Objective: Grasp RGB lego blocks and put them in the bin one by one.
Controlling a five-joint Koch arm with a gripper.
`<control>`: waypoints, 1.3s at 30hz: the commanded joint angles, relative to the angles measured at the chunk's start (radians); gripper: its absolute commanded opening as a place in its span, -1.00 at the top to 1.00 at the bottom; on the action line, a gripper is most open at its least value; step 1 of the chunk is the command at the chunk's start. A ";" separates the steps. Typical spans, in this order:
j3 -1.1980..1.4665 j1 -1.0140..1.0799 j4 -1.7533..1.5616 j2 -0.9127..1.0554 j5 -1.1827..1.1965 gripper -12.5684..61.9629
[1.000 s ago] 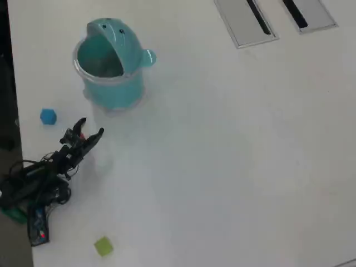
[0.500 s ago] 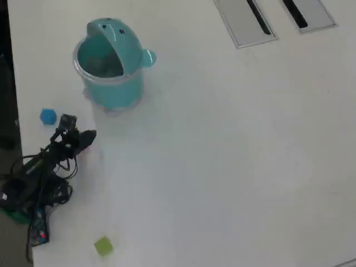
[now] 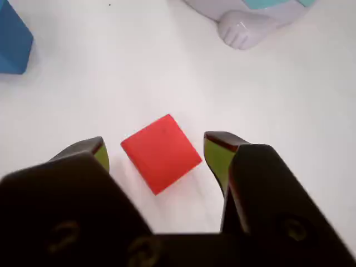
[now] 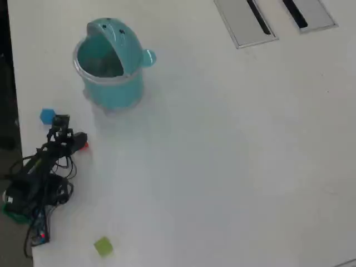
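Half open, the gripper (image 3: 156,153) straddles the red block (image 3: 161,153) on the white table (image 4: 233,156), a gap showing between each jaw and the block. From the overhead view, left to right: the blue block (image 4: 48,116), the arm, the yellow-green block (image 4: 103,246) low down, then the teal bin (image 4: 111,64) up top.

One block (image 3: 161,153) on the table (image 4: 233,156) between the tool (image 3: 157,156) tips, another block (image 4: 48,116) beside the arm (image 4: 41,167), bin (image 4: 111,67) beyond
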 commanded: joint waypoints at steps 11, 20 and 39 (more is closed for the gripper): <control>-0.144 0.009 0.023 -0.026 -0.106 -0.17; -0.135 0.064 0.017 -0.127 -0.221 -0.16; -0.023 0.054 -0.052 -0.189 -0.202 0.19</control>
